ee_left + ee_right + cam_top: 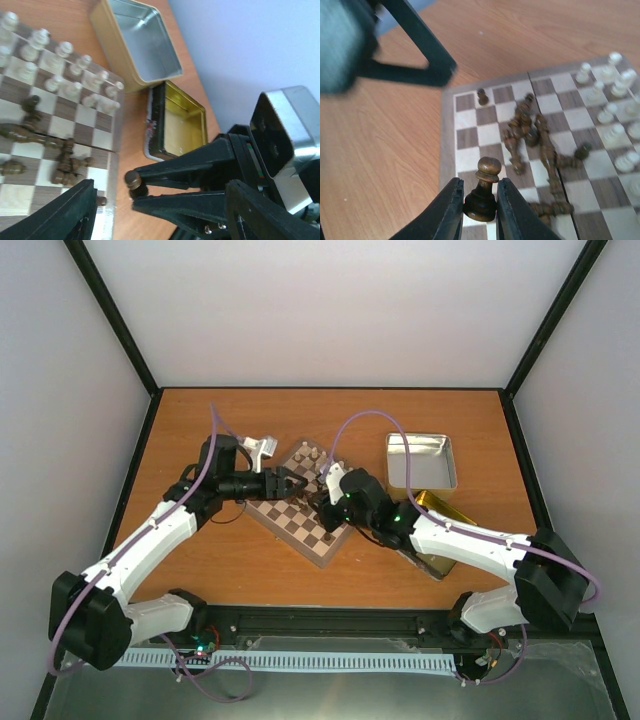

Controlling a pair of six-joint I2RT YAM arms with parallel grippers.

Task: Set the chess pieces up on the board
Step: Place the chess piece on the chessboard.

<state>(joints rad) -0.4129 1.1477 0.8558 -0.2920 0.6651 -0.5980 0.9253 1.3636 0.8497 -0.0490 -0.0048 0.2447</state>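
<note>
Right gripper (480,210) is clamped on an upright dark pawn (483,192), well above the chessboard (468,137) near its rim. Left gripper (288,483) hangs with jaws apart over the board's middle, facing the right gripper. The pawn is next to be passed to the left gripper, keeping off the toppled dark pieces (535,140) nearby; open tabletop (380,150) lies beyond the edge

White walls (340,310), orange wooden table (480,430)
</note>
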